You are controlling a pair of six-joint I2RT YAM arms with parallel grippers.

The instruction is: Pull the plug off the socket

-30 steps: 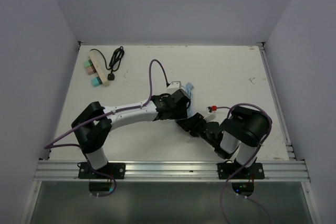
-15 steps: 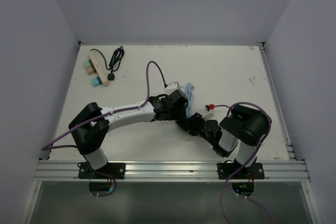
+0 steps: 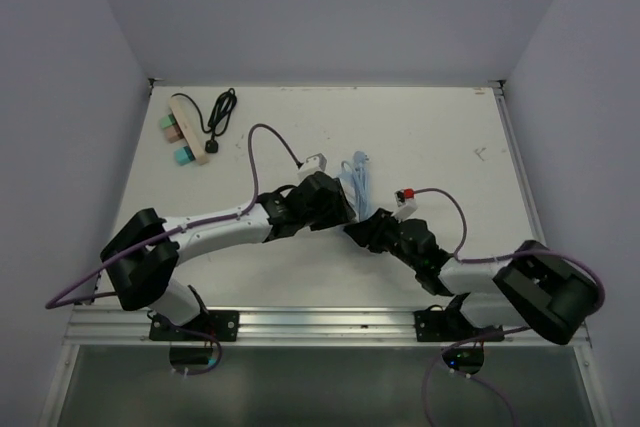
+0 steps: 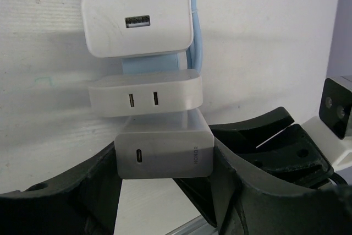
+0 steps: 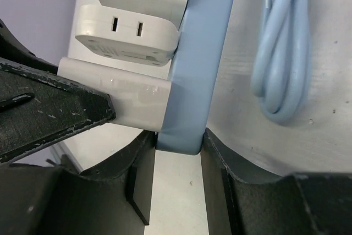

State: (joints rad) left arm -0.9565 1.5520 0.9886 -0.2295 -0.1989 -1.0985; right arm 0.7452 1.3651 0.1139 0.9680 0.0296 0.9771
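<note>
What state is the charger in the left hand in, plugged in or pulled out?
Plugged in. The charger gripped by the left hand sits flush against the blue strip, with no prongs or gap showing.

White table (image 3: 450, 137) bears a beige power strip (image 3: 187, 129) (black cord (image 3: 220, 110) beside it) and a blue cable (image 3: 358, 175).

The bench (image 3: 430, 127) is white, scuffed grey in places. The power strip (image 5: 206, 53) is pale blue, and its coiled cable (image 5: 280, 64) is the same blue. The far charger (image 4: 137, 20) is bright white. The middle charger (image 4: 146, 93) and near charger (image 4: 165, 147) are a duller grey-white, the near one faintly lettered in grey. The left pincer (image 4: 164, 171) and right pincer (image 5: 179, 155) are matt black. In the corner are a cream strip (image 3: 190, 132), a teal plug (image 3: 183, 154), a pink plug (image 3: 173, 134) and a black cord (image 3: 220, 112).
</note>
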